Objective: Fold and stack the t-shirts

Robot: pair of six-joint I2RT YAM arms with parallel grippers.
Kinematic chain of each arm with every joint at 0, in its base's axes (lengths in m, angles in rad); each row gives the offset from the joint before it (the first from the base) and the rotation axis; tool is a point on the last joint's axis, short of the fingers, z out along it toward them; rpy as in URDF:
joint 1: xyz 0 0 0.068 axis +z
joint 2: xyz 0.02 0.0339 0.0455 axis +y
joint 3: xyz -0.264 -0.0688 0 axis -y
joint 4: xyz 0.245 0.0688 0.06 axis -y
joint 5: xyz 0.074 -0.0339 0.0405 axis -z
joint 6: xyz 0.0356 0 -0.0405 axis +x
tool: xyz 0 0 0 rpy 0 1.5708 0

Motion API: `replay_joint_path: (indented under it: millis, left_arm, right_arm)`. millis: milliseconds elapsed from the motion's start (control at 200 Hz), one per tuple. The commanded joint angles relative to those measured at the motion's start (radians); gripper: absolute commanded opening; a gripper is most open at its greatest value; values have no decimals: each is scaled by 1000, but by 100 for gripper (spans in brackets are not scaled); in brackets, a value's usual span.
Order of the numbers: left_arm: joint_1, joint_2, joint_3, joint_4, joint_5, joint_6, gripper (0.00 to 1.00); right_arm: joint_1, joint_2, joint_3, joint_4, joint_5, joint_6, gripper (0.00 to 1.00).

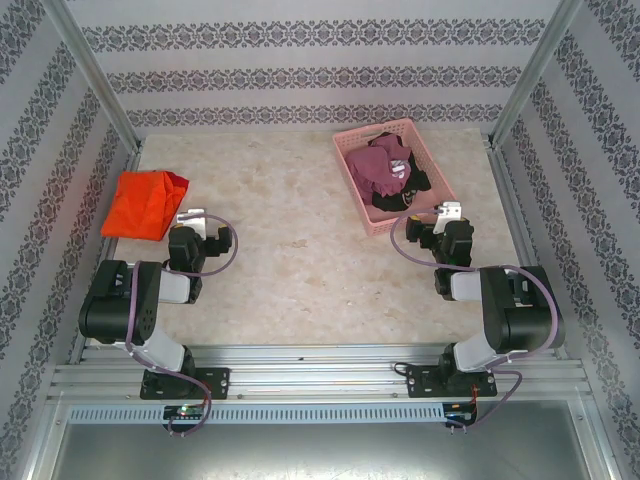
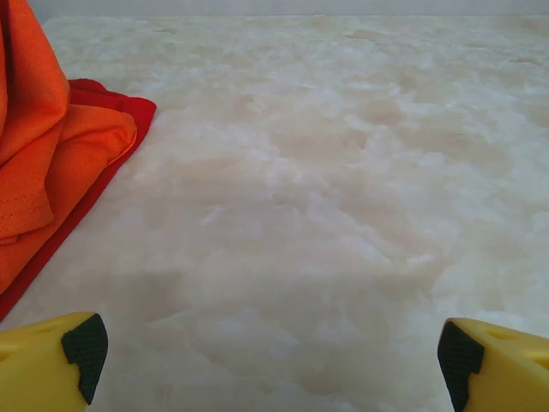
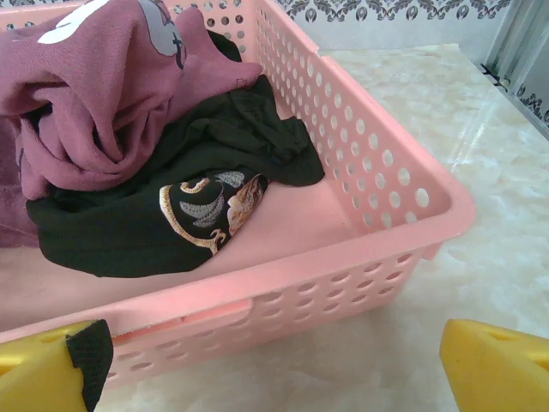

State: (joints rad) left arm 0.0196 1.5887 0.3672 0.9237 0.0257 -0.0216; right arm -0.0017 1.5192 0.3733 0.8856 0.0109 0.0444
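Left gripper (image 2: 274, 354) has its jaws wide apart and hovers low over bare bench (image 1: 300, 270), nothing between the pads. The orange t-shirt (image 2: 51, 146) lies just to its left at the bench's far left, folded into a roughly rectangular stack, with a red edge showing beneath. Right gripper (image 3: 273, 360) is also spread wide and empty, facing the near wall of the pink basket (image 3: 377, 172), which sits at the far right of the bench. Basket contents: the maroon t-shirt (image 3: 111, 103), crumpled, with white print showing, heaped toward the far left corner; a black garment (image 3: 163, 223) with a gold-and-white embroidered motif lies partly under and in front of it. The near right corner of the basket floor is bare. Likely step: pull out the maroon shirt. To do it well, come in over the near wall, pinch a high fold of maroon cloth only, staying off the black piece, then lift straight up so the light basket doesn't drag. Lay the shirt on the open bench centre and spread it flat before folding.
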Motion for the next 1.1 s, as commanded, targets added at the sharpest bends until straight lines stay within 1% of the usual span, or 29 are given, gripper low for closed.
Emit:
replay_joint_path:
  millis: [0, 644, 764, 834, 939, 1009, 1094]
  left_arm:
    - [-6, -6, 26, -2, 15, 20, 100]
    - [-6, -6, 26, -3, 14, 19, 100]
    - [-6, -20, 2, 33, 40, 26, 100]
    - [-11, -68, -18, 33, 20, 29, 100]
    - [-29, -201, -12, -96, 13, 53, 100]
    - [-63, -281, 3, -176, -9, 83, 100]
    - [-130, -360, 42, -277, -27, 117, 100]
  right_arm:
    - [9, -8, 15, 6, 3, -15, 98]
    - [9, -10, 14, 5, 2, -15, 98]
    - [12, -37, -1, 11, -16, -24, 98]
    - [12, -105, -19, -14, -7, -19, 98]
    - [16, -255, -20, -163, -2, -20, 98]
    - [32, -357, -24, -233, 7, -9, 98]
    - [71, -473, 3, -371, 32, -9, 98]
